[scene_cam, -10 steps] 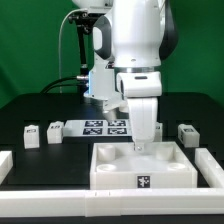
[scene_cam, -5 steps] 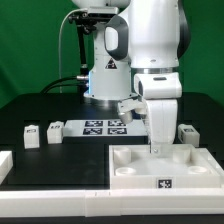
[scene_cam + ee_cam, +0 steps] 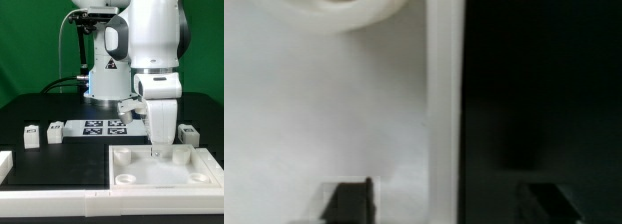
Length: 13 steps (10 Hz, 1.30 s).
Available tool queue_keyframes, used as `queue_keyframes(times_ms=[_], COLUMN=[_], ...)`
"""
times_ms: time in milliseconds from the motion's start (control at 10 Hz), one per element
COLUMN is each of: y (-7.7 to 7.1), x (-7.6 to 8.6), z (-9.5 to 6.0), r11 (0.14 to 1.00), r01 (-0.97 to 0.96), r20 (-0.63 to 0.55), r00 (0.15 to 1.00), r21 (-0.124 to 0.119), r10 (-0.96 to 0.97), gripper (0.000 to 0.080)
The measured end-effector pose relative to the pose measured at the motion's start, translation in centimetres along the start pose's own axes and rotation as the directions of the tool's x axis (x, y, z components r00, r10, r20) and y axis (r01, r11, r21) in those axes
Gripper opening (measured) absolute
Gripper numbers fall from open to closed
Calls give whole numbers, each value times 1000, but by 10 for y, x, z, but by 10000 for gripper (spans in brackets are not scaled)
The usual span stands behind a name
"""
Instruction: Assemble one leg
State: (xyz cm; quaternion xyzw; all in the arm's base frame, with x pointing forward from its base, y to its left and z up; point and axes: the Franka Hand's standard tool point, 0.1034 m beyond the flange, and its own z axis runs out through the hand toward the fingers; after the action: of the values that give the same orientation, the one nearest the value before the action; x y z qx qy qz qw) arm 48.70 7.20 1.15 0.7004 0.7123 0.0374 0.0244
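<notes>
Four legs lie on the black table (image 3: 40,105), one hidden behind the gripper, none of them grasped. The nearest visible leg (image 3: 186,133) sits just past the far right corner of the white panel (image 3: 135,168), at about 2 o'clock from the gripper (image 3: 160,152) in the exterior view, near the jaws but apart from them. It is a small stubby white block, lying down, with dark square tags on its top and left side. The two other visible legs (image 3: 30,135) (image 3: 55,130) lie side by side well off at 9 o'clock, beside the marker board (image 3: 105,126).

The jaws are spread and hold nothing. In the wrist view the gripper (image 3: 446,200) straddles the panel's (image 3: 313,110) raised rim: one dark fingertip (image 3: 349,200) hangs over the white floor, the other over the table (image 3: 544,100). Whether either touches the rim cannot be told. A round corner socket (image 3: 340,8) shows on the panel.

The panel itself is a shallow tray with a raised rim and round hollows at its corners, and the arm's tip reaches down at its far rim.
</notes>
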Motion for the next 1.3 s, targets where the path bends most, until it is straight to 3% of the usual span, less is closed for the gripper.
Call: queue_keyframes(times_ms=[100, 200, 900, 1300], y=[0, 0, -1, -29], x=[0, 0, 0, 6], z=[0, 0, 0, -37], r11=[1000, 1000, 1000, 989], r01=[0, 0, -2, -139], r20=[0, 0, -1, -11], r00=[1000, 1000, 1000, 990], r21=[0, 0, -1, -41], r10=[0, 0, 2, 138], gripper=[553, 619, 649, 649])
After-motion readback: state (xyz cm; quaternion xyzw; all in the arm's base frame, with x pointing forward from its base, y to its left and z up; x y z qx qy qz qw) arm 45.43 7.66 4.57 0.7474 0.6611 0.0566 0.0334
